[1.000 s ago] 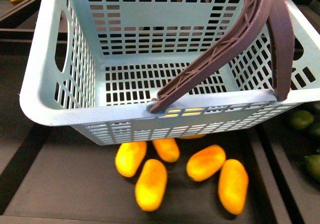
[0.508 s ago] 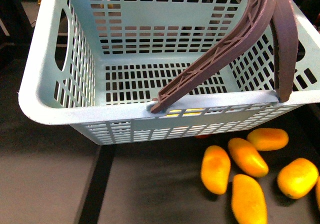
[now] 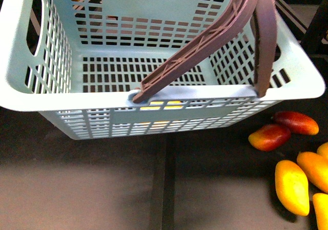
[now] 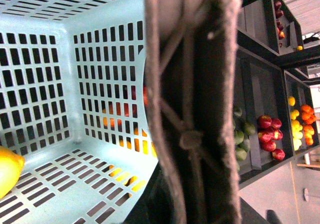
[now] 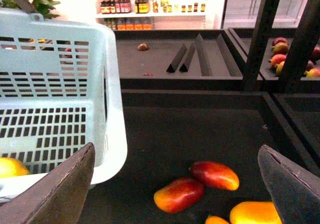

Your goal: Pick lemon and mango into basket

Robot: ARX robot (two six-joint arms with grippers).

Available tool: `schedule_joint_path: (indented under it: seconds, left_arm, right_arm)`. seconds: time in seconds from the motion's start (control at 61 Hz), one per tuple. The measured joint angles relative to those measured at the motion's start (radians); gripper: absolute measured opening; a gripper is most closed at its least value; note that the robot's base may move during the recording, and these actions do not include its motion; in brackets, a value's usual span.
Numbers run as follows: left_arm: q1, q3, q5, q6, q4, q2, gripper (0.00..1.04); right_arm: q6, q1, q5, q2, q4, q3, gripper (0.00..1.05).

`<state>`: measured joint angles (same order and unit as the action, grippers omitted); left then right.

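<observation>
The pale aqua basket [image 3: 154, 94] hangs in the air and fills most of the front view, its brown handles [image 3: 205, 40] raised. My left gripper [image 4: 192, 204] is shut on the basket's handle [image 4: 195, 109], which hides the jaws. A bright yellow lemon [image 4: 9, 171] lies on the basket floor, and the right wrist view shows the lemon [image 5: 11, 167] too. Yellow mangoes [image 3: 292, 186] lie on the dark display at the lower right. My right gripper [image 5: 175, 189] is open above the display beside the basket [image 5: 112, 109], with one yellow mango [image 5: 255, 213] near its finger [image 5: 292, 189].
Two red-and-yellow mangoes [image 3: 270, 137] lie beside the yellow ones, and they lie below my open right gripper as well [image 5: 180, 194]. A seam [image 3: 163, 189] splits the dark display surface. Black dividers [image 5: 187, 57] and posts [image 5: 262, 34] stand behind. Shelves of green and red fruit [image 4: 267, 134] are off to the side.
In the front view the basket has shifted left and slightly up. The yellow mangoes below now appear at the right edge, and two red-and-yellow mangoes came into view.
</observation>
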<state>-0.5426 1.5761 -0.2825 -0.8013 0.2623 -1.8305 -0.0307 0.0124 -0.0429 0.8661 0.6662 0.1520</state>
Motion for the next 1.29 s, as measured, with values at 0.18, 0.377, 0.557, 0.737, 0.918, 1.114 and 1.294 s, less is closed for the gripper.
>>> schedule_joint_path:
  seconds: [0.18,0.377,0.557,0.737,0.918,1.114,1.294]
  left_arm:
    - [-0.015,0.000,-0.021,-0.007,0.000,0.000,0.04]
    - [-0.026,0.000,-0.040,-0.021,0.000,0.000,0.04]
    - [-0.016,0.000,-0.010,-0.014,0.000,0.000,0.04]
    - [-0.014,0.000,-0.012,-0.009,0.000,0.000,0.04]
    - [-0.016,0.000,-0.026,-0.011,0.000,0.000,0.04]
    - [-0.018,0.000,-0.023,-0.012,0.000,0.000,0.04]
    - [-0.016,0.000,-0.016,-0.011,0.000,0.000,0.04]
  right_arm:
    - [-0.256,0.040,-0.127,0.126,-0.422,0.271,0.96]
    - [-0.287,-0.011,-0.044,0.306,-0.377,0.543,0.96]
    - [-0.229,-0.117,0.061,0.451,-0.371,0.611,0.96]
    - [-0.148,-0.249,0.176,0.556,-0.367,0.523,0.96]
    - [-0.047,-0.341,0.245,0.640,-0.359,0.409,0.96]
    - [0.102,-0.371,0.276,0.853,-0.299,0.367,0.96]
    - [0.116,-0.338,0.249,1.097,-0.237,0.425,0.96]
